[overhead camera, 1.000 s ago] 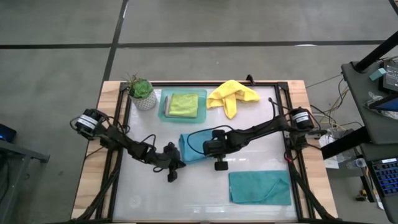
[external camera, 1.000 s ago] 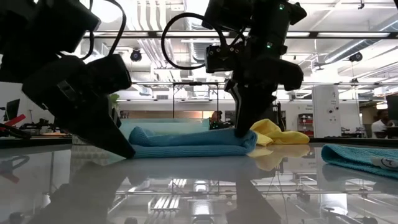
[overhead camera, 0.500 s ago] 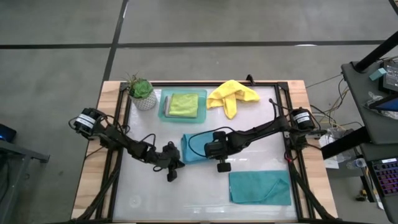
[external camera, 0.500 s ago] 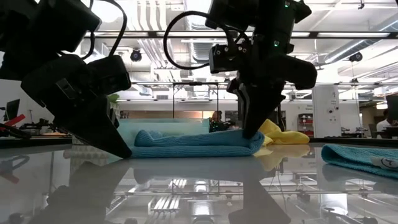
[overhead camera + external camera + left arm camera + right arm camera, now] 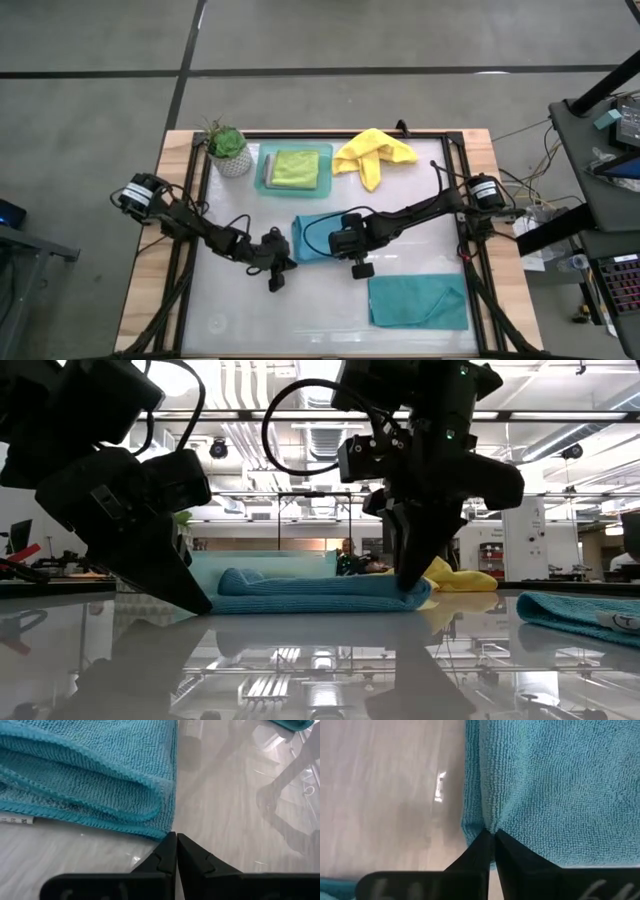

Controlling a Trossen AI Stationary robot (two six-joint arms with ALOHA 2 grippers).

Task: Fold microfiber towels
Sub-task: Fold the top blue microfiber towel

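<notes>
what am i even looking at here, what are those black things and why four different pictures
The black things are two robot arms fixed at a table, each ending in two fingers that pinch. The four pictures show one moment: one from above, one level with the tabletop, and one from a camera on each wrist.

On the table lie small cleaning towels. The right gripper has its fingers shut on the edge of a folded teal towel in the middle. The left gripper is shut too, its tips down beside that towel's corner, holding nothing.

A second teal towel lies flat at the near right. A yellow towel sits crumpled at the far edge. A lime green towel rests folded in a pale green tray, next to a small potted plant.
</notes>
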